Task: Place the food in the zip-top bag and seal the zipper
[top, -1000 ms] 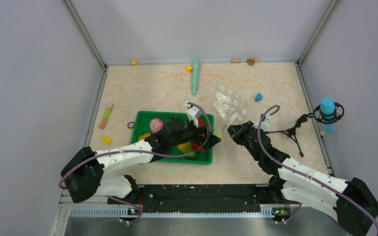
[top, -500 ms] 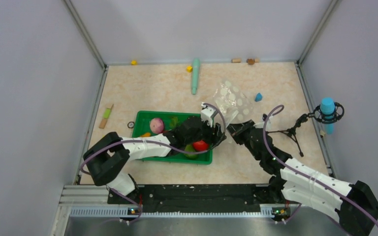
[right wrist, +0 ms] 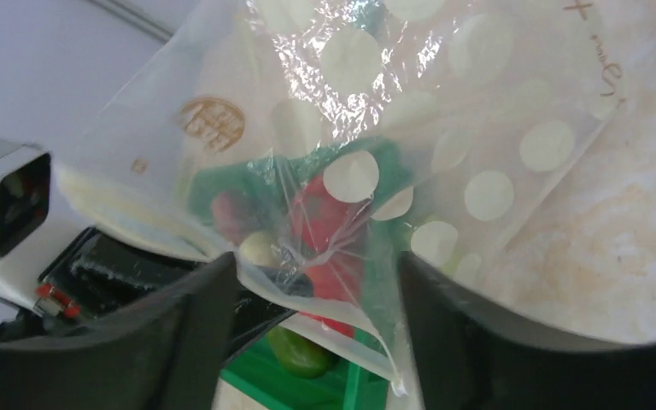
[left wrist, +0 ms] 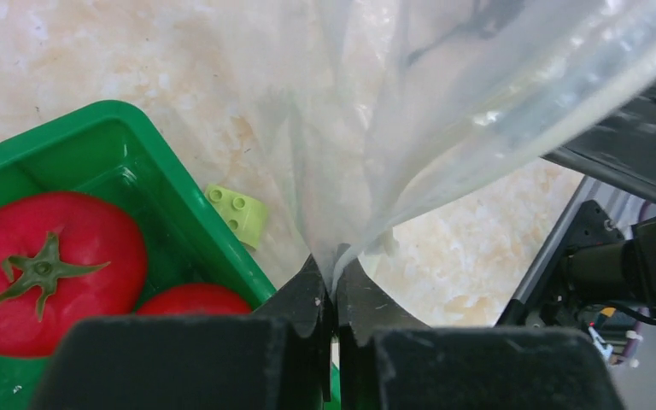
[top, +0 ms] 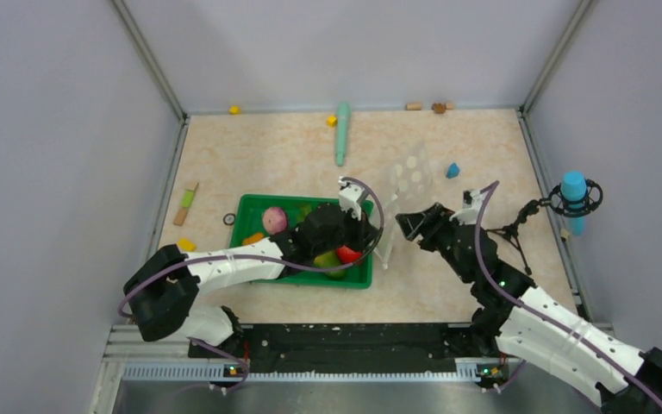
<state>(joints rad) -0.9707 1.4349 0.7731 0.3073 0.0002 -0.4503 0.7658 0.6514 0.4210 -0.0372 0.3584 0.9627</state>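
The zip-top bag [top: 407, 177], clear with white dots, stands lifted on edge between the two grippers. My left gripper [top: 372, 240] reaches over the green tray [top: 246, 211] and is shut on the bag's film [left wrist: 367, 171], pinched at the fingertips [left wrist: 335, 275]. My right gripper [top: 409, 224] is open beside the bag. In the right wrist view the zipper strip [right wrist: 316, 309] drapes loosely across the gap between its fingers [right wrist: 188, 333]. Food lies in the tray: two red tomatoes [left wrist: 51, 269] [left wrist: 192, 299], a purple onion [top: 274, 219] and a green piece [right wrist: 303, 350].
A pale green block [left wrist: 237, 211] lies just outside the tray's corner, under the bag. A teal stick [top: 342, 134] and a blue block [top: 452, 170] sit further back. A yellow block [top: 187, 245] lies left of the tray. A blue microphone on a tripod [top: 574, 198] stands at the right wall.
My left gripper shut on the bag's film. My right gripper opened, letting go of the bag. The bag stayed lifted off the table.
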